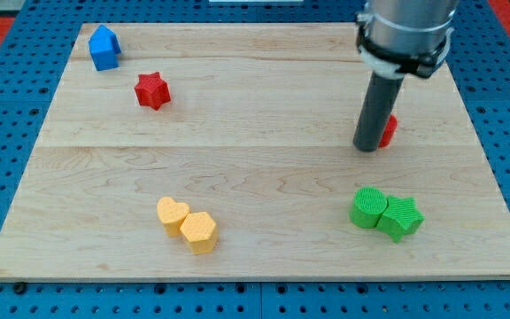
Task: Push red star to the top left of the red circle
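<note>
The red star [151, 90] lies on the wooden board at the upper left. The red circle [388, 131] is at the right, mostly hidden behind my rod; only its right edge shows. My tip [367, 148] rests on the board just left of and touching or nearly touching the red circle. The tip is far to the right of the red star.
A blue triangle and blue cube sit together near the top left corner. A yellow heart [172, 213] and yellow hexagon [199, 231] touch at the bottom left of centre. A green circle [368, 207] and green star [400, 217] touch at the bottom right. The board's edge [255, 276] borders blue pegboard.
</note>
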Controlling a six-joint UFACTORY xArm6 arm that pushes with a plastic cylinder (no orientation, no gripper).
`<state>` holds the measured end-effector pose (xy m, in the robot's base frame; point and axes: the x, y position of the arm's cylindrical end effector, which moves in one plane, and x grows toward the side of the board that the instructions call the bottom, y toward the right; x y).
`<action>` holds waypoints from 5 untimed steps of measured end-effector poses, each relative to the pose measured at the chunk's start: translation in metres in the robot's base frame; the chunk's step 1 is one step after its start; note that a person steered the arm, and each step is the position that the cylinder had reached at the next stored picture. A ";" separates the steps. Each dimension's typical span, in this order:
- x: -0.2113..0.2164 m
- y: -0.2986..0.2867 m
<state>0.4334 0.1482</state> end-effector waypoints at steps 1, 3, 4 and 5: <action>-0.015 0.028; 0.008 -0.215; -0.014 -0.329; -0.057 -0.421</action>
<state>0.3766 -0.2732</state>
